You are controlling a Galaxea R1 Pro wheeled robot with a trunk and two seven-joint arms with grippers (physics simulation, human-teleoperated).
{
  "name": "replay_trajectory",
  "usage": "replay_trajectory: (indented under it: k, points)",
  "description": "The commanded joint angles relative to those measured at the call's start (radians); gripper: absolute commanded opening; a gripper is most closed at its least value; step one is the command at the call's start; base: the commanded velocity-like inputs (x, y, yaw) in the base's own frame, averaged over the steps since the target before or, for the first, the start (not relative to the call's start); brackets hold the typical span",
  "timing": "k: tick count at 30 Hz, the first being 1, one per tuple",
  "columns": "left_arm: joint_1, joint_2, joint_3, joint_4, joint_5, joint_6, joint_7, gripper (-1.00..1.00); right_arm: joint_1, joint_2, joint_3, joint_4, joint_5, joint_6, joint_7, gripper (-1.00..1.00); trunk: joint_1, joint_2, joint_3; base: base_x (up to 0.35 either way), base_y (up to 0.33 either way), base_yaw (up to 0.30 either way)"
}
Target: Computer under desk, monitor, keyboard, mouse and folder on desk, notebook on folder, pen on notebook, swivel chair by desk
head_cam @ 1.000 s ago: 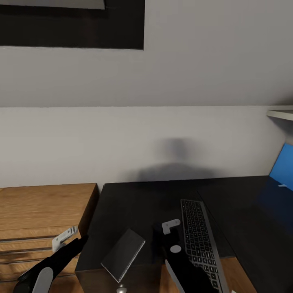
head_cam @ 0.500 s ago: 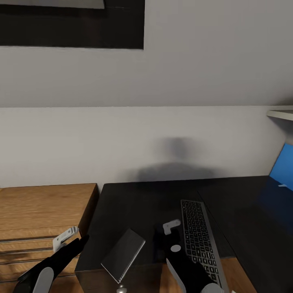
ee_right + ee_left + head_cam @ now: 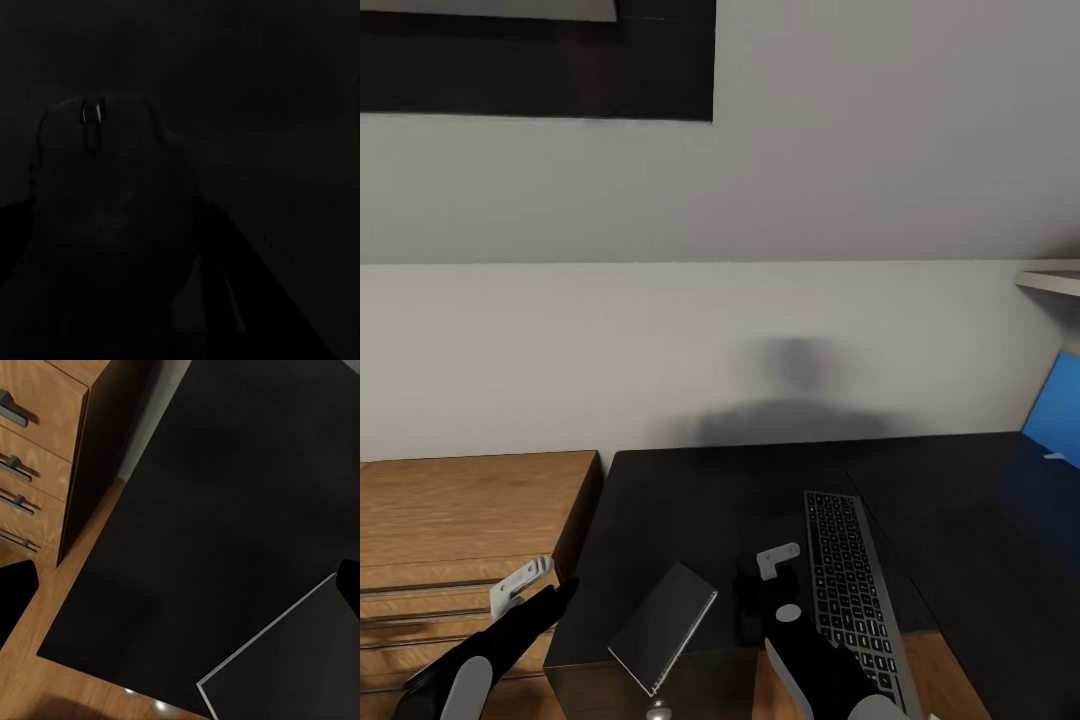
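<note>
Mouse point(image 3: 112, 202): on the black table point(image 3: 690, 500), beside the keyboard point(image 3: 850, 590); small, light, slick, I guessed.
Hold: by its two sides.
Right gripper point(image 3: 760, 600): I could not tell its grip.

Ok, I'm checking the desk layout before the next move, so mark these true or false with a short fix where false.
1. The keyboard lies on the desk. True.
2. The notebook sits on the folder. False: it lies on the bare desk near the front edge; the folder is far off at the right.
3. The right gripper is beside the keyboard. True.
4. The mouse shows close up in the right wrist view. True.
5. The left gripper holds the notebook. False: it hangs apart from it, by the wooden drawers.
</note>
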Motion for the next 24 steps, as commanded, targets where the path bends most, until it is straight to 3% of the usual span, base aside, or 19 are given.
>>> replay_trajectory:
  k: [1,3,4,10,17,24]
  points:
    - [-0.001,-0.001,0.001,-0.001,0.011,0.005,0.008,1.0,-0.001,0.0,0.003,-0.001,-0.001,0.007,-0.008,-1.0,0.0,-0.001,-0.001,0.0,0.0,0.0]
    - [-0.001,-0.001,0.001,-0.001,0.011,0.005,0.008,1.0,-0.001,0.0,0.003,-0.001,-0.001,0.007,-0.008,-1.0,0.0,-0.001,-0.001,0.0,0.0,0.0]
    - [-0.001,-0.001,0.001,-0.001,0.011,0.005,0.008,1.0,-0.001,0.0,0.003,-0.001,-0.001,0.007,-0.008,1.0,0.0,-0.001,-0.001,0.0,0.0,0.0]
    - [-0.001,-0.001,0.001,-0.001,0.011,0.005,0.008,1.0,-0.001,0.0,0.003,-0.002,-0.001,0.006,-0.008,1.0,0.0,-0.001,-0.001,0.0,0.0,0.0]
    - [-0.001,-0.001,0.001,-0.001,0.011,0.004,0.009,1.0,-0.001,-0.001,0.002,-0.011,0.0,-0.049,-0.008,1.0,-0.027,0.048,0.021,0.0,0.0,0.0]
    - [-0.001,0.0,0.001,-0.001,0.011,0.005,0.009,1.0,-0.001,-0.002,0.002,-0.055,0.0,-0.057,-0.009,1.0,-0.054,0.097,0.043,0.0,0.0,0.0]
